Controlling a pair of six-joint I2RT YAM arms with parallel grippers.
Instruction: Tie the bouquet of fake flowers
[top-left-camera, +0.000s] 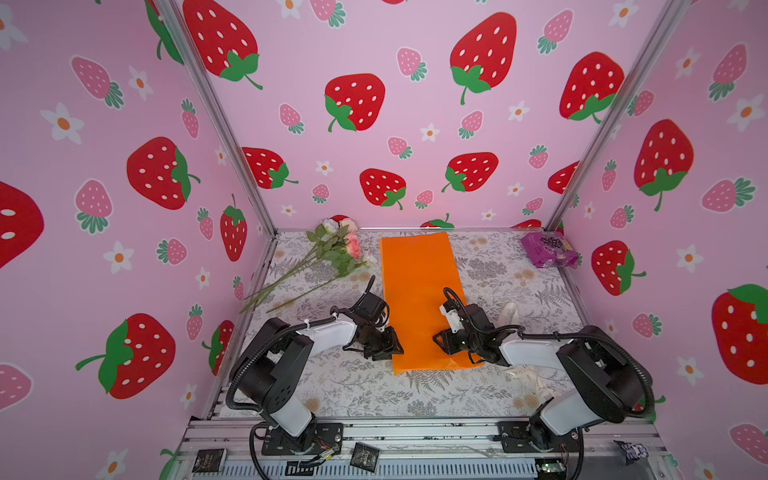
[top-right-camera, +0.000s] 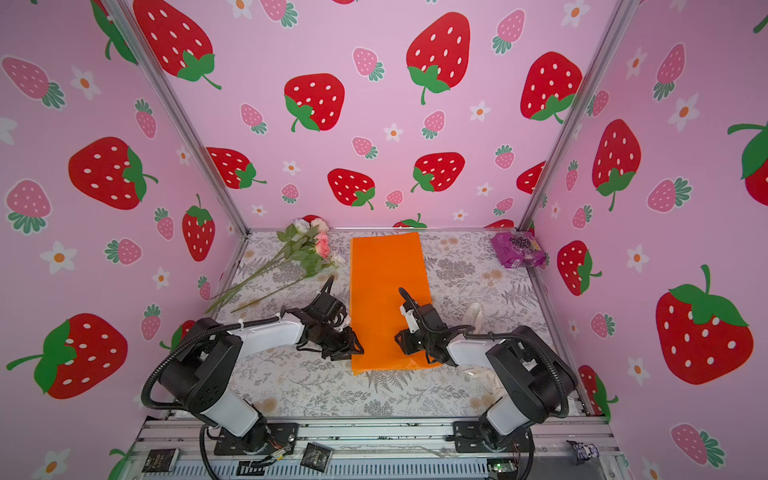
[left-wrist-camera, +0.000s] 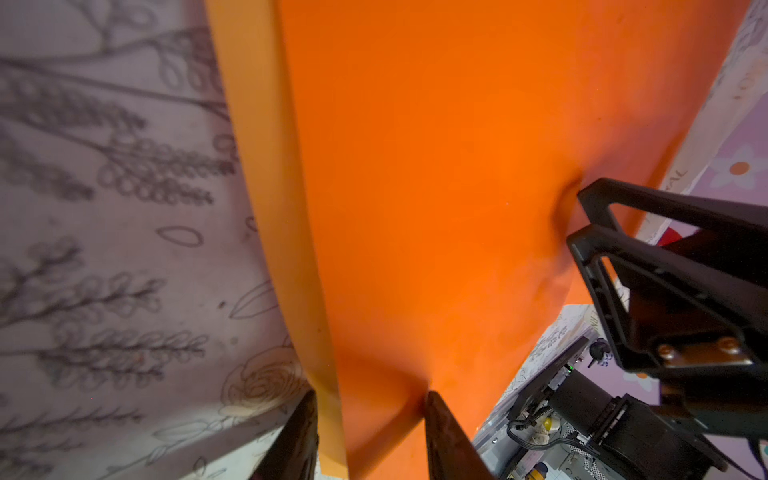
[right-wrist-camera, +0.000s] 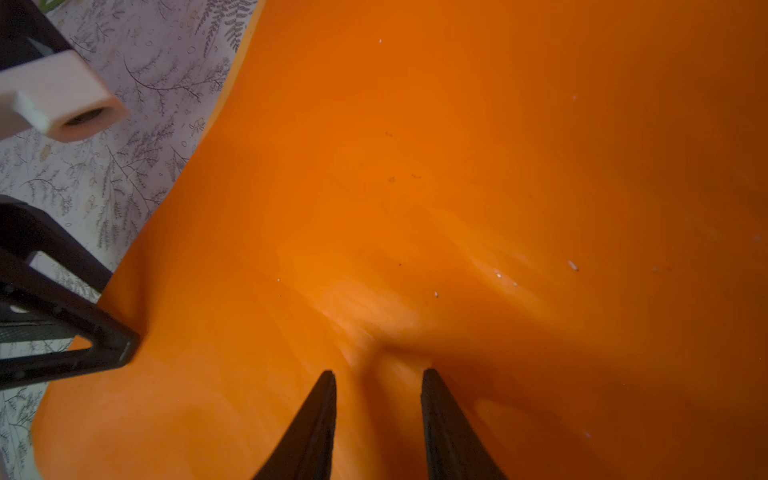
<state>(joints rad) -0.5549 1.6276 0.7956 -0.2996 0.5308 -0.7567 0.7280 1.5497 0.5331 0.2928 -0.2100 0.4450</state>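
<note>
Fingers of left gripper (left-wrist-camera: 370, 399) and right gripper (right-wrist-camera: 380, 374) stand narrowly parted, tips pressing the near end of the orange wrapping paper (top-left-camera: 415, 282), apparently smoothing it. Roses (top-left-camera: 340, 249) lie just beside the paper, unwrapped; next they need carrying onto it.

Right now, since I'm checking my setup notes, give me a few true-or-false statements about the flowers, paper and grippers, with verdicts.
1. The flowers lie on the paper. False: they lie on the table, left of it.
2. The left gripper and right gripper are both at the paper's near end. True.
3. The packet sits in the far right corner. True.
4. The right gripper holds a stem. False: its fingers stand apart, on the paper only.
</note>
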